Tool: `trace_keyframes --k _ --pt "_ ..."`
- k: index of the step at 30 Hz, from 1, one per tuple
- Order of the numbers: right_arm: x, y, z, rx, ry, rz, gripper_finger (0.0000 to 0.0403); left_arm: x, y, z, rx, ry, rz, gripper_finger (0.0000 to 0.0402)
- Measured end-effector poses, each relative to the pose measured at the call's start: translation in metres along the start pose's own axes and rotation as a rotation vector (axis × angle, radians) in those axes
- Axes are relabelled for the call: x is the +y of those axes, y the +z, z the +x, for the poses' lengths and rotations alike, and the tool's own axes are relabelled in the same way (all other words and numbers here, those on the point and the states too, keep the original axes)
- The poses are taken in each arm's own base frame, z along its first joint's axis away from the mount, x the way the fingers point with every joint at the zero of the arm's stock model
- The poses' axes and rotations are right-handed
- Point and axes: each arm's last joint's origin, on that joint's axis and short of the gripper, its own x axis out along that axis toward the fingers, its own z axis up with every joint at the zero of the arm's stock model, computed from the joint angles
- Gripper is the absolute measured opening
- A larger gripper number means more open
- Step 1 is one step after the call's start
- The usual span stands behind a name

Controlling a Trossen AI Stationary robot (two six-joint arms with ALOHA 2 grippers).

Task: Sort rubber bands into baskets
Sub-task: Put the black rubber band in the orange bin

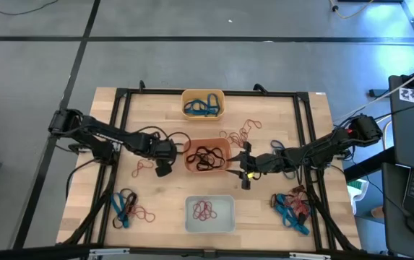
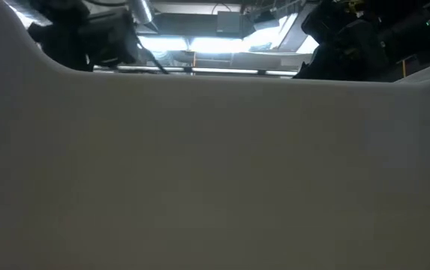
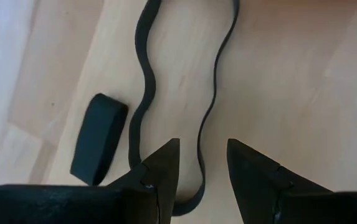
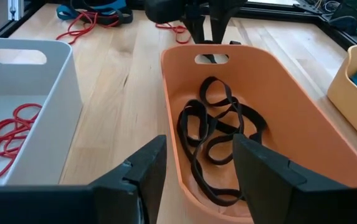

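Observation:
Three baskets stand in a row down the table's middle: a yellow one (image 1: 203, 105) holding blue bands, a red-orange one (image 1: 207, 155) holding black bands (image 4: 218, 134), and a whitish one (image 1: 209, 214) holding red bands (image 4: 7, 134). My left gripper (image 3: 202, 168) is open and points down at the table, just left of the red-orange basket. Under it a thin black rubber band (image 3: 144, 81) lies flat on the wood, one strand running between the fingers. My right gripper (image 4: 197, 168) is open and hovers at the red-orange basket's right end with nothing between its fingers. My left gripper comes from above with its fingers on either side of one strand (image 3: 202, 134) of the black band, near the loop's end. The band lies slack on the table. Whether the fingertips touch it I cannot tell.
A short thick black loop (image 3: 97, 137) lies beside the band. Loose bands lie in piles at the near left (image 1: 127, 209), near right (image 1: 291, 208) and far right of centre (image 1: 239, 133). A black frame (image 1: 120, 130) rims the table. The whitish basket's wall (image 2: 215, 172) fills the low view.

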Motion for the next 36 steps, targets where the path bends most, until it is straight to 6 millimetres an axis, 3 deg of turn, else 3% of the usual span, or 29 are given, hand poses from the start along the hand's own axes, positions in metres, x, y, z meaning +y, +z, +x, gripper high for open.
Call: trace_keyframes --k 9,18,22,28,36 --pt "0.000 0.000 0.000 0.000 0.000 0.000 0.0182 0.002 -0.014 0.015 -0.019 -0.015 -0.044 0.0124" --pt "0.000 0.000 0.000 0.000 0.000 0.000 0.0182 0.001 -0.015 0.016 -0.015 -0.035 0.001 0.0012" --pt "0.000 0.000 0.000 0.000 0.000 -0.001 0.0182 0.000 -0.013 0.014 -0.016 -0.032 -0.003 0.0012" --pt "0.000 0.000 0.000 0.000 0.000 0.000 0.0182 -0.008 -0.003 0.002 -0.029 -0.040 0.003 0.0004" --pt "0.000 0.000 0.000 0.000 0.000 0.000 0.0182 -0.013 0.012 -0.031 0.029 0.010 0.029 0.0004"
